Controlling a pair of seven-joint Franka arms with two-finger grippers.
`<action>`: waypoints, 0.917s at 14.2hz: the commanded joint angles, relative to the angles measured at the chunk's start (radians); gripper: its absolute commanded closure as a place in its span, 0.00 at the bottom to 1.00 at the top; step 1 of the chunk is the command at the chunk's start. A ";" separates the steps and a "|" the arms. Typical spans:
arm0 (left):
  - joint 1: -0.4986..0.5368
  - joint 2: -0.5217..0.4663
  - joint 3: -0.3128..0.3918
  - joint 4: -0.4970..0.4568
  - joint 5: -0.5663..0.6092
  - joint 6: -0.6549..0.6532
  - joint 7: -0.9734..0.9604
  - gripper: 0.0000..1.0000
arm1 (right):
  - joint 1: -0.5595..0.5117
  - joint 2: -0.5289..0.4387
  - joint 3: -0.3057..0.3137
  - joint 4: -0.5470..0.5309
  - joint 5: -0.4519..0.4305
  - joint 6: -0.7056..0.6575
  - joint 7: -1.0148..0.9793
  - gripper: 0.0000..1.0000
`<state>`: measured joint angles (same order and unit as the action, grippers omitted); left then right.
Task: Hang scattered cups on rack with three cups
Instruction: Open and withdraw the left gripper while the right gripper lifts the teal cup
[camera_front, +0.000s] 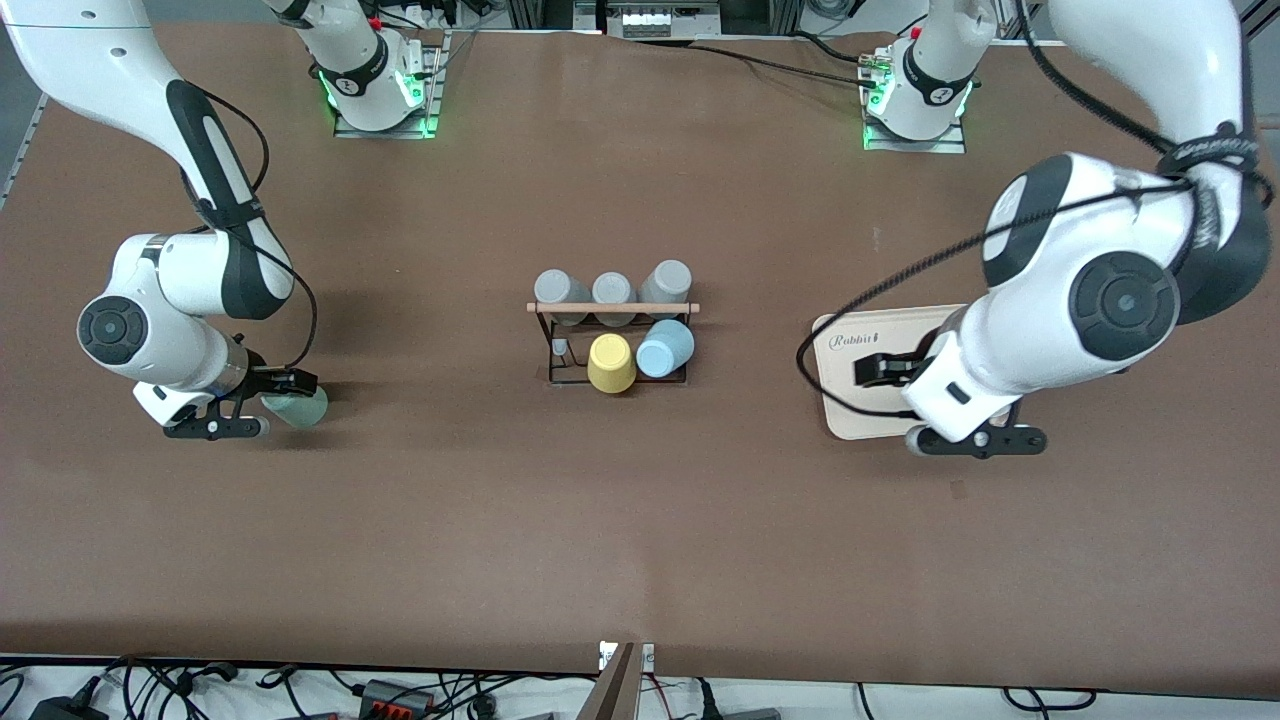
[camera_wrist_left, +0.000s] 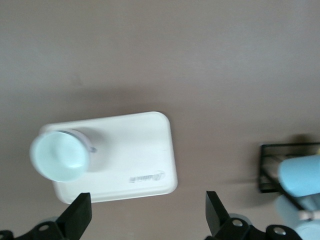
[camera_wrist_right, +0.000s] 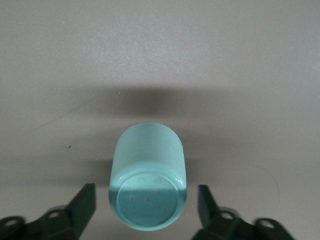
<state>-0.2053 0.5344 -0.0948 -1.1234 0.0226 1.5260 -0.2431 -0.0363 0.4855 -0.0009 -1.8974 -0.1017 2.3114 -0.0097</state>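
Observation:
The pale mint green cup (camera_front: 300, 408) stands upside down on the table toward the right arm's end. My right gripper (camera_front: 262, 404) is open and low, with one finger on each side of the cup. In the right wrist view the cup (camera_wrist_right: 149, 165) shows its base between my open right gripper (camera_wrist_right: 146, 189), with gaps on both sides. The black rack (camera_front: 560, 375) stands mid-table with three grey cups (camera_front: 612, 292) by its wooden rod. The light blue cup (camera_front: 665, 347) hangs on it beside a yellow cup (camera_front: 611, 362). My left gripper (camera_front: 925, 405) is open and empty over the cream tray (camera_front: 850, 400).
In the left wrist view my open left gripper (camera_wrist_left: 147, 200) is over the tray's edge (camera_wrist_left: 135, 150). A small white cup (camera_wrist_left: 60, 155) with a pale inside stands on one tray corner. The rack (camera_wrist_left: 267, 167) and light blue cup (camera_wrist_left: 300, 175) show at that view's edge.

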 joint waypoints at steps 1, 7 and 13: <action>-0.011 -0.095 -0.002 -0.016 0.047 -0.094 0.061 0.00 | -0.010 -0.012 0.009 -0.016 -0.010 0.014 -0.026 0.45; 0.081 -0.322 -0.020 -0.340 0.020 -0.008 0.074 0.00 | 0.058 -0.045 0.019 0.122 0.008 -0.142 -0.010 0.69; 0.119 -0.378 -0.008 -0.437 0.017 0.069 0.131 0.00 | 0.236 -0.033 0.025 0.380 0.100 -0.452 0.273 0.69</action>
<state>-0.1050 0.1894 -0.1003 -1.5308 0.0427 1.5749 -0.1380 0.1434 0.4350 0.0305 -1.5994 -0.0462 1.9353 0.1858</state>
